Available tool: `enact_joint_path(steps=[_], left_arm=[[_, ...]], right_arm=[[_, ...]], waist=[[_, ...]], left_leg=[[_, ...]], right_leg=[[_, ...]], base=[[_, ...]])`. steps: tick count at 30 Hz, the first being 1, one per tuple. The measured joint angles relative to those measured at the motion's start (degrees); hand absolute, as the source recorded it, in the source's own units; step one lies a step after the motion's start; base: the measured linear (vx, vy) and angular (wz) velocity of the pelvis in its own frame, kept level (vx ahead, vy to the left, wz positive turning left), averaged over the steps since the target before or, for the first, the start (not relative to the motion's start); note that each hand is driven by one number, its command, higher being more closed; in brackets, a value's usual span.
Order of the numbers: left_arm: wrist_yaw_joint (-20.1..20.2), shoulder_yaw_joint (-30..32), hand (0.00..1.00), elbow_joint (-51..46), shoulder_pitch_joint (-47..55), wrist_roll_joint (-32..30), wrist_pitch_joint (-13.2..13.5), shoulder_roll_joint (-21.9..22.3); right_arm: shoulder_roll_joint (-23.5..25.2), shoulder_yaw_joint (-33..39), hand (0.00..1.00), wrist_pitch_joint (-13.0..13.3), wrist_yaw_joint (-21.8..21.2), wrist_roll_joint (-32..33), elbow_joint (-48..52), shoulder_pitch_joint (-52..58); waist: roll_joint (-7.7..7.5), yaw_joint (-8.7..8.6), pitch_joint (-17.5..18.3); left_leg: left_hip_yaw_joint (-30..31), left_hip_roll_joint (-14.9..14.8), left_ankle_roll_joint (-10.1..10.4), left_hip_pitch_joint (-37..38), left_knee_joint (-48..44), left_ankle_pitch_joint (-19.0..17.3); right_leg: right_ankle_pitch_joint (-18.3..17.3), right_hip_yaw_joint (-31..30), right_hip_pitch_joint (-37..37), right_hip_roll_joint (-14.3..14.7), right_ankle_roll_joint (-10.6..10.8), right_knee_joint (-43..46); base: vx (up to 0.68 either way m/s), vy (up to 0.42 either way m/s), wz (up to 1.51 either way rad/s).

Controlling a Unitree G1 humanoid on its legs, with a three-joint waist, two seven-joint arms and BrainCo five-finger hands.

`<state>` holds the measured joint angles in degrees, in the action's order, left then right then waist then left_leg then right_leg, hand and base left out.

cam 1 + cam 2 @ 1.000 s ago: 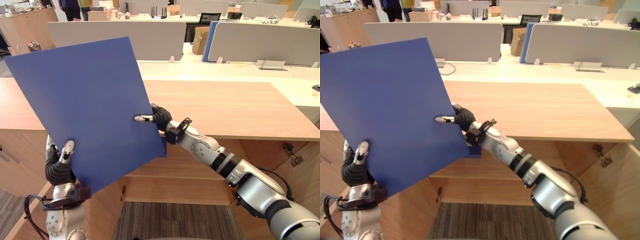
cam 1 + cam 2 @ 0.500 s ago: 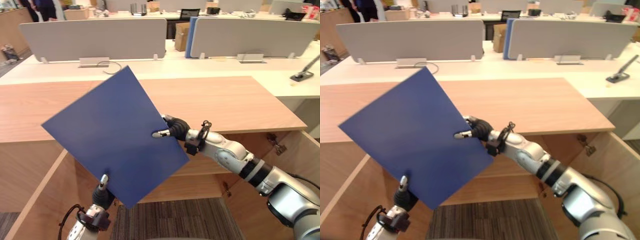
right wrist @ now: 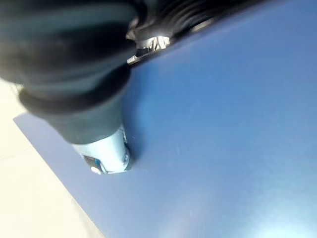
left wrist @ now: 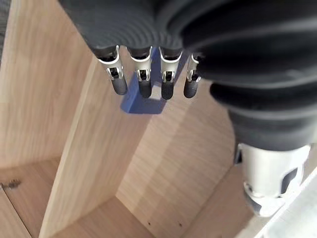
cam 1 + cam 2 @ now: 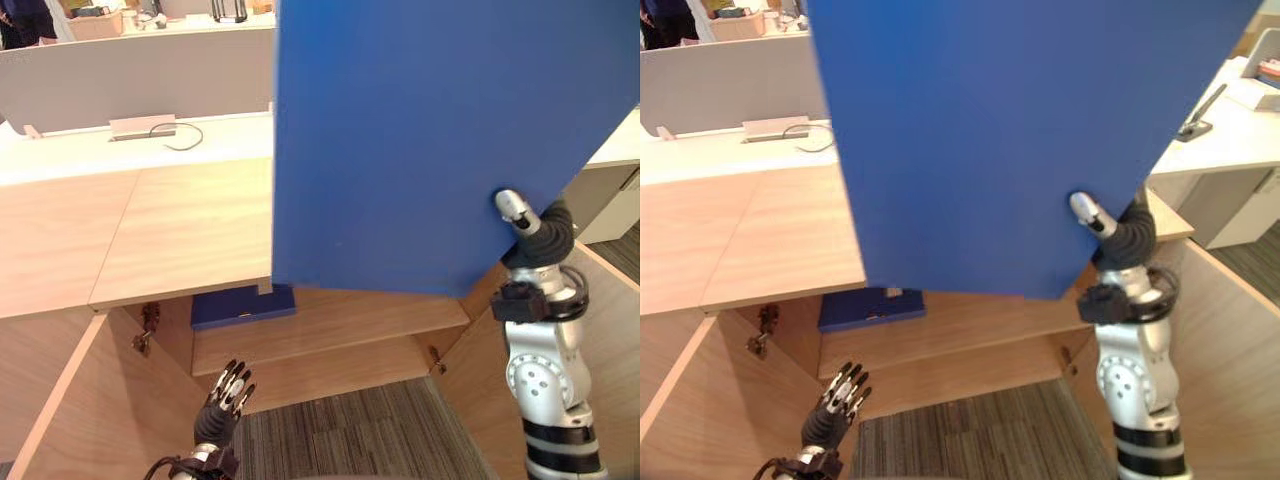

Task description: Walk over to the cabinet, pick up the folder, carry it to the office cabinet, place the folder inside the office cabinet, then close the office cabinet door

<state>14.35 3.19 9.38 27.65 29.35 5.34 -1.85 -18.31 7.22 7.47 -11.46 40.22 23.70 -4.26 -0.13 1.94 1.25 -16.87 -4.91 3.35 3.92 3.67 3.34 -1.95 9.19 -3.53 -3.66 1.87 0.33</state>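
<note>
The right arm (image 5: pixel 541 378) is silver-grey, with rounded joints and black bands. Dark ribbed covers (image 5: pixel 541 246) wrap the right hand (image 5: pixel 513 208) and left hand (image 5: pixel 228 394), whose silver fingers (image 4: pixel 142 74) end in dark tips.

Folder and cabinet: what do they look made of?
Folder: matte blue, looks like stiff plastic or coated board; no sag, though the right hand pinches only its right edge. Cabinet: light wood-grain panels, likely laminate or veneer; grain lines show, little gloss.

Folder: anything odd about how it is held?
Yes. The right hand alone pinches the folder by its right edge, upright and blocking much of the head views; the left hand hangs open below.
</note>
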Motion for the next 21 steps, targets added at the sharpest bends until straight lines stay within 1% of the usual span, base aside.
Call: enact_joint_path(steps=[1, 2, 3, 4, 5, 7, 8, 9, 11, 12, 13, 14, 15, 16, 17, 19, 20, 21], left_arm=[[-1.54, 1.71, 0.0, 2.07, -0.75, -2.68, 0.13, 1.23], [-2.28, 2.62, 0.0, 3.19, -1.12, -3.95, 0.24, 1.86], [-4.54, 4.49, 0.0, 5.84, -1.88, -7.19, 0.66, 3.03], [-5.32, 5.23, 0.0, 6.77, -2.05, -8.23, 0.79, 3.44], [-6.54, 6.64, 0.0, 8.77, -2.29, -9.76, 0.89, 4.07], [-7.33, 8.06, 0.0, 12.57, -2.77, -10.33, 1.01, 4.2], [-7.5, 8.99, 0.0, 15.2, -2.93, -10.68, 1.1, 4.22], [-7.53, 9.37, 0.0, 16.59, -2.95, -10.69, 1.21, 4.2], [-7.57, 10.61, 0.0, 23.15, -2.97, -11.28, 1.44, 3.78], [-7.57, 10.92, 0.0, 24.71, -2.98, -11.61, 1.46, 3.7], [-7.57, 11.57, 0.0, 27.51, -2.97, -12.74, 1.55, 3.6], [-7.46, 12.38, 0.0, 29.49, -3.0, -13.84, 1.96, 3.47], [-7.48, 12.77, 0.0, 29.86, -3.09, -14.9, 2.42, 3.24], [-7.56, 12.78, 0.0, 31.83, -3.38, -17.19, 3.47, 2.0], [-7.6, 12.53, 0.0, 34.34, -3.51, -19.46, 4.05, 0.54], [-7.59, 12.43, 0.0, 37.29, -3.45, -22.05, 4.3, -0.88], [-7.59, 12.02, 0.0, 39.49, -3.24, -23.32, 4.32, -1.46], [-7.53, 11.76, 0.0, 39.95, -3.13, -23.71, 4.33, -1.56]], right_arm=[[1.32, 0.1, 1.0, 0.02, 1.91, -5.5, 0.12, 0.86], [1.92, 0.15, 1.0, 0.04, 2.89, -8.54, 0.34, 1.14], [3.0, 0.15, 1.0, 0.44, 5.32, -15.82, 1.15, 1.82], [3.59, 0.15, 1.0, 0.65, 6.21, -18.59, 1.52, 1.87], [4.45, 0.15, 1.0, 0.97, 7.8, -22.7, 1.92, 1.87], [5.61, 0.07, 1.0, 1.53, 10.08, -27.98, 2.52, 1.87], [5.99, -0.07, 1.0, 1.82, 11.21, -31.78, 3.22, 1.87], [6.03, -0.13, 1.0, 2.08, 11.51, -33.5, 3.64, 1.87], [5.24, -1.55, 1.0, 4.69, 12.88, -40.3, 3.95, 1.8], [4.64, -2.28, 1.0, 5.34, 13.3, -41.54, 4.08, 1.74], [2.93, -3.46, 1.0, 6.73, 13.41, -43.51, 4.64, 1.56], [0.43, -5.01, 1.0, 8.31, 13.41, -44.65, 5.29, 1.07], [-0.87, -5.63, 1.0, 9.27, 13.12, -45.15, 5.61, 0.8], [-3.59, -7.51, 1.0, 11.06, 12.66, -46.09, 5.67, -0.59], [-6.41, -9.88, 1.0, 12.79, 11.85, -45.99, 5.39, -2.23], [-9.19, -12.75, 1.0, 15.38, 10.78, -45.65, 4.04, -4.47], [-11.57, -15.36, 1.0, 17.39, 10.38, -45.32, 2.18, -6.52], [-12.4, -16.16, 1.0, 17.91, 10.38, -45.32, 1.27, -7.15]], waist=[[-0.01, -0.03, -0.01], [-0.01, -0.04, -0.01], [-0.13, -0.03, -0.08], [-0.16, -0.03, -0.11], [-0.24, -0.04, -0.16], [-0.31, 0.0, -0.21], [-0.33, 0.01, -0.22], [-0.34, 0.03, -0.23], [-0.44, 0.14, -0.3], [-0.44, 0.11, -0.33], [-0.45, 0.13, -0.42], [-0.4, 0.11, -0.81], [-0.42, 0.15, -1.07], [-0.29, 0.02, -1.3], [-0.25, -0.08, -1.5], [-0.33, 0.04, -1.8], [-0.34, 0.01, -1.83], [-0.39, 0.05, -1.87]], left_leg=[[-0.02, 0.0, 0.0, 0.0, 0.0, 0.0], [-0.06, 0.0, 0.01, 0.01, 0.0, 0.0], [-0.11, 0.0, 0.01, 0.02, 0.0, -0.01], [-0.14, 0.0, 0.01, 0.02, 0.0, -0.01], [-0.24, 0.0, 0.01, 0.04, 0.0, -0.04], [-0.43, 0.0, 0.01, 0.11, 0.0, -0.14], [-0.66, 0.0, -0.02, 0.17, -0.03, -0.25], [-0.84, 0.0, -0.07, 0.2, -0.07, -0.34], [-1.89, -0.02, -0.04, 0.36, -0.68, -0.99], [-2.16, -0.04, -0.04, 0.35, -0.95, -1.22], [-2.74, -0.02, -0.04, 0.36, -1.28, -1.58], [-2.98, 0.02, -0.16, 0.35, -1.75, -1.94], [-3.14, 0.04, -0.2, 0.35, -1.99, -2.1], [-3.51, 0.07, -0.21, 0.38, -2.23, -2.23], [-4.11, 0.1, -0.2, 0.58, -2.24, -2.24], [-4.74, 0.07, -0.17, 1.01, -2.24, -2.36], [-4.85, 0.18, -0.22, 1.08, -2.36, -2.5], [-4.86, 0.25, -0.25, 1.07, -2.43, -2.57]], right_leg=[[0.03, -0.04, 0.01, 0.0, 0.05, -0.05], [0.06, -0.07, 0.01, 0.0, 0.08, -0.08], [0.09, -0.1, 0.0, 0.0, 0.13, -0.11], [0.1, -0.12, 0.01, 0.01, 0.14, -0.12], [0.13, -0.16, 0.0, 0.0, 0.17, -0.14], [0.18, -0.27, -0.02, -0.01, 0.25, -0.19], [0.25, -0.39, -0.04, -0.02, 0.37, -0.3], [0.29, -0.56, -0.04, -0.03, 0.41, -0.36], [0.57, -1.79, -0.02, -0.06, 0.62, -0.61], [0.68, -1.97, -0.04, -0.08, 0.65, -0.76], [0.93, -2.48, 0.0, -0.12, 0.73, -1.02], [0.97, -2.94, -0.01, -0.23, 0.78, -0.96], [1.0, -3.08, -0.01, -0.28, 0.82, -0.92], [1.1, -3.37, 0.03, -0.38, 0.88, -0.95], [1.21, -3.84, 0.15, -0.41, 0.91, -0.96], [1.44, -4.99, 0.22, -0.35, 0.92, -0.98], [1.61, -5.15, 0.25, -0.46, 1.04, -1.06], [1.63, -5.19, 0.27, -0.54, 1.08, -1.08]], base=[[-0.04, 0.012, -0.01], [-0.03, 0.013, -0.02], [0.0, 0.0, 0.0], [0.0, 0.0, 0.0], [0.0, 0.0, 0.0], [-0.02, 0.015, -0.04], [-0.02, 0.015, -0.07], [-0.02, 0.021, -0.13], [-0.01, 0.028, -0.22], [-0.01, 0.028, -0.27], [-0.01, 0.03, -0.21], [-0.01, 0.03, -0.18], [-0.02, 0.027, -0.14], [-0.03, 0.022, -0.18], [-0.03, 0.02, -0.22], [-0.03, 0.017, -0.25], [-0.04, 0.015, -0.18], [-0.05, 0.016, -0.08]])
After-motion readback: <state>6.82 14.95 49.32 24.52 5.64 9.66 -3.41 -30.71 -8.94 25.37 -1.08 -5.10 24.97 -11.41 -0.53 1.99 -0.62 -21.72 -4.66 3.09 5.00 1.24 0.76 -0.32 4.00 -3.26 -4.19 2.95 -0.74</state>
